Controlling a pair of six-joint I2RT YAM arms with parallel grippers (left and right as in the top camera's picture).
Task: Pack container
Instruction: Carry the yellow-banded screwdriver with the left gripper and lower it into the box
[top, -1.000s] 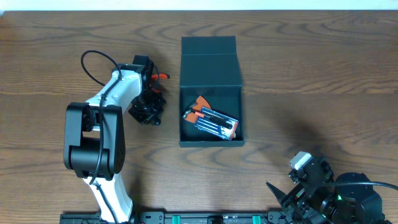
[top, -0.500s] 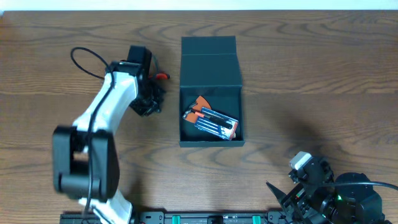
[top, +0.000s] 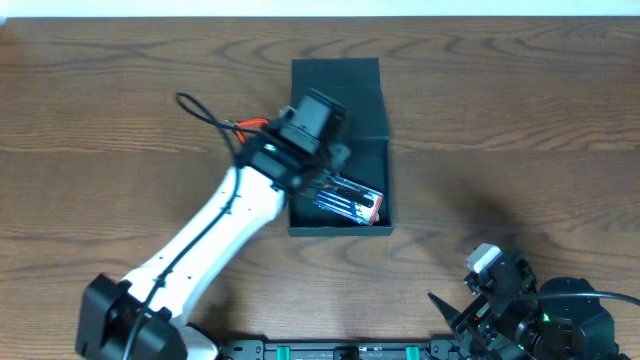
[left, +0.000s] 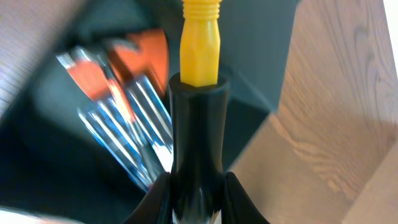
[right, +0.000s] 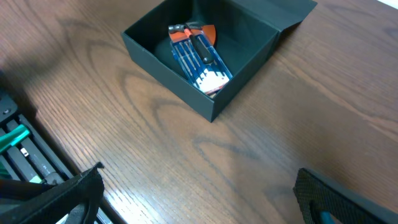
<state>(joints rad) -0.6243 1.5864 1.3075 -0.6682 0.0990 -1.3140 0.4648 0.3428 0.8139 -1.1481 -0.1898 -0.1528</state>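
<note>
Container (top: 340, 229) mid-table, flap lid (top: 352, 80) open at far side. Partly packed: blue-white packet (right: 200, 62) w/ drivers + orange item (right: 209, 30) lie inside. L gripper (left: 196, 194) above box interior, clamped on black-and-yellow tool (left: 198, 62). Judged: drop-in not yet done, lid closing left after. R gripper (right: 199, 177) at near table edge, fingers apart, empty. Hidden: L wrist view blurred, tool's lower end cut off. Overhead: arm covers box's left interior. Orange item not identifiable.

Robotics lab bench: wood-grain table (top: 520, 120), black mounting rail (top: 330, 351).
</note>
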